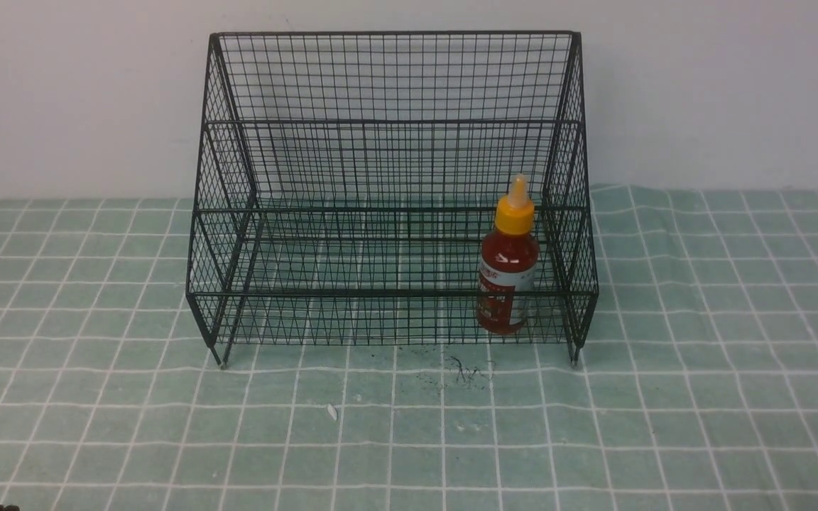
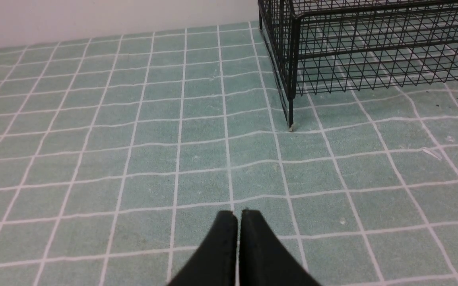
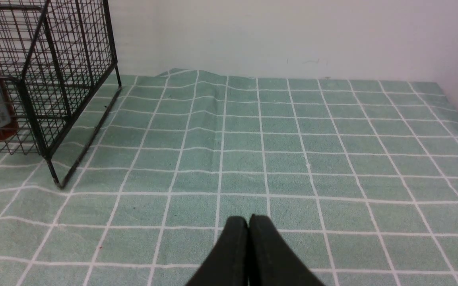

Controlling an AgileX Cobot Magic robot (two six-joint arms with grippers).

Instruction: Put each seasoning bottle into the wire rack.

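Plain white wall (image 1: 721, 92), green checked tablecloth (image 1: 700, 426)

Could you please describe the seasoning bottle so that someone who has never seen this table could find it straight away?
Look for the big black wire rack standing on the green checked cloth against the wall. In its lowest front tier, at the robot's right end, stands the seasoning bottle. It is upright, dark red with a yellow-orange cap and pointed nozzle, and is the only thing in the rack.

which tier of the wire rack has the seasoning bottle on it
The lowest, front tier of the wire rack: the seasoning bottle stands upright at its right end. The stepped tiers behind hold nothing.
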